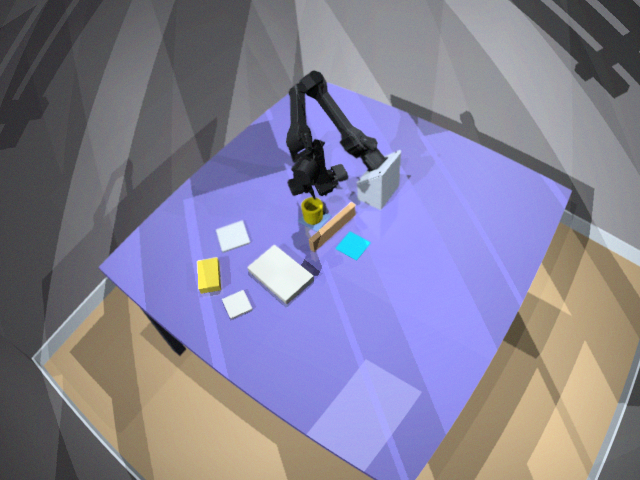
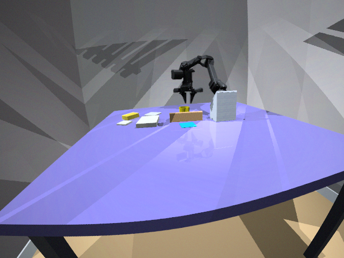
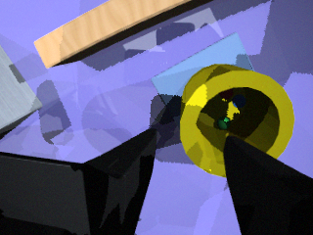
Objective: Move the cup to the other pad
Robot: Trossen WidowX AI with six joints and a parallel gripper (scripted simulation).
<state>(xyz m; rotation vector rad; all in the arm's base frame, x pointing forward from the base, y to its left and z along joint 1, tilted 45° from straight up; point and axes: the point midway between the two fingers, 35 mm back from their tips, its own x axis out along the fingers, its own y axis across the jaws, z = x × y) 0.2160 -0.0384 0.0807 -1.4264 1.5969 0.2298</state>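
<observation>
The yellow cup stands upright on the light blue pad. Several small marbles, among them a green marble and a blue marble, lie inside it. The other pad, bright cyan, lies bare on the far side of the wooden bar. My gripper is partly open and empty, pointing down above the cup. In the wrist view one fingertip overlaps the cup's opening and the other is left of the cup. The fingers are not around the cup.
A wooden bar stands between the two pads. A grey-white wedge block stands by the arm's base. A thick white slab, a yellow block and two thin white tiles lie to the left.
</observation>
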